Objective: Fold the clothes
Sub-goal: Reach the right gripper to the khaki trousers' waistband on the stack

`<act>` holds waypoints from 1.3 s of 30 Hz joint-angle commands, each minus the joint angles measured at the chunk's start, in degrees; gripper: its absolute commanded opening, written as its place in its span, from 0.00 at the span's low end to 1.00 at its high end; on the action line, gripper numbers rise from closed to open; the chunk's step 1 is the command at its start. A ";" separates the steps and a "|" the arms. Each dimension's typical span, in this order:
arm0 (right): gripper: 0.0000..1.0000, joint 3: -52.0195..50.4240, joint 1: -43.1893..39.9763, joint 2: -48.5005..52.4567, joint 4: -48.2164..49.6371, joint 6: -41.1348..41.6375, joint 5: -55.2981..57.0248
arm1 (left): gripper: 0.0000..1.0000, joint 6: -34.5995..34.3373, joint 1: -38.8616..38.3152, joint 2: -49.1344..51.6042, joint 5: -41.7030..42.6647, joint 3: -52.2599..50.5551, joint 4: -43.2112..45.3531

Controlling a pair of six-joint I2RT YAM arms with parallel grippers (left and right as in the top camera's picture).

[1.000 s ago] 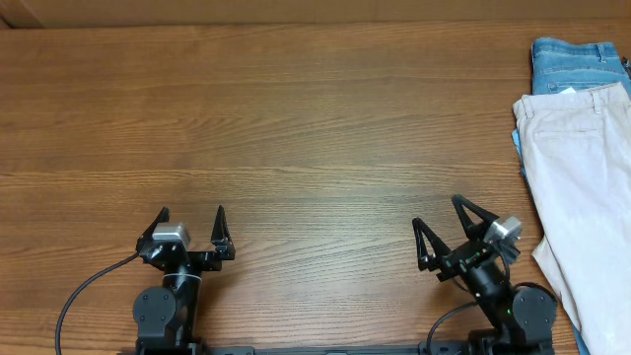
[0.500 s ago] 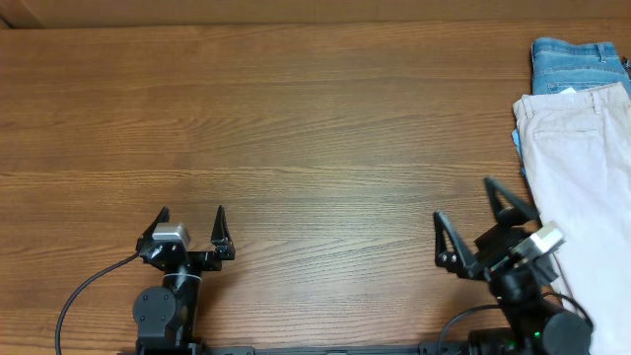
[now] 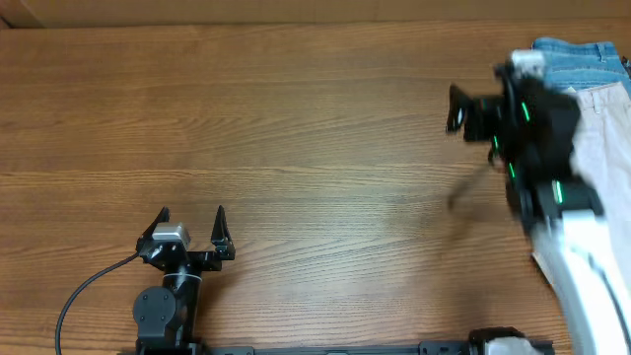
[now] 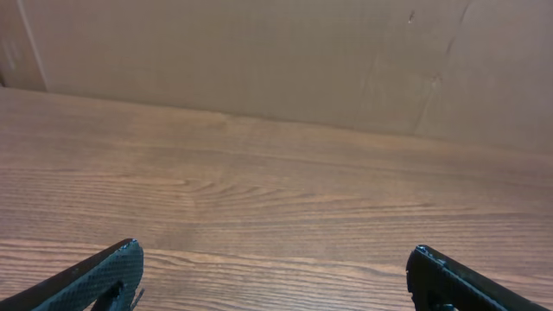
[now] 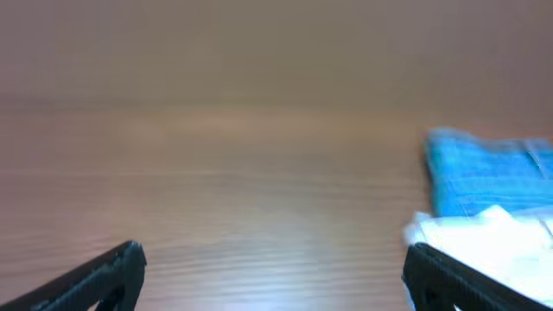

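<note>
No lettering can be read anywhere: any tag on the beige trousers (image 3: 609, 138) is either under the right arm (image 3: 537, 128) or too small to make out. The trousers lie at the right edge of the overhead view, running down the frame and cut off by its border, and much of them is covered by the blurred arm with its green lights. Above them, in the upper right corner, a strip of blue jeans (image 3: 577, 54) shows, also partly cut off.

In the right wrist view everything is soft. The jeans (image 5: 488, 173) are a blue patch at the right and the trousers (image 5: 492, 233) a pale lump just below them, touching them. The right claw (image 5: 275, 252) is spread wide, with nothing between its fingers, only bare wooden table (image 3: 296, 118) ahead.

The left claw (image 3: 191, 212) sits at the lower left of the overhead view, well apart from the clothing, a cable (image 3: 84, 291) trailing from its arm. Its wrist view shows it (image 4: 275, 250) fully spread and empty, with only the fingertips in frame and a plain brown cardboard wall (image 4: 259, 60) behind the table.
</note>
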 commanded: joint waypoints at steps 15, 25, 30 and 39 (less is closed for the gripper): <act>1.00 19.98 -7.63 42.75 -0.15 -9.77 30.18 | 1.00 -1.18 -0.37 -0.57 0.81 -0.20 0.02; 1.00 19.96 -11.72 46.47 1.88 -13.25 28.98 | 1.00 -1.16 -0.37 -0.57 0.81 -0.20 0.02; 1.00 19.96 -11.72 46.95 2.45 -14.86 28.35 | 1.00 -1.18 -0.37 -0.57 0.81 -0.20 0.02; 1.00 19.87 -11.65 50.60 2.25 -17.70 30.71 | 1.00 -1.18 -0.37 -0.57 0.81 -0.20 0.02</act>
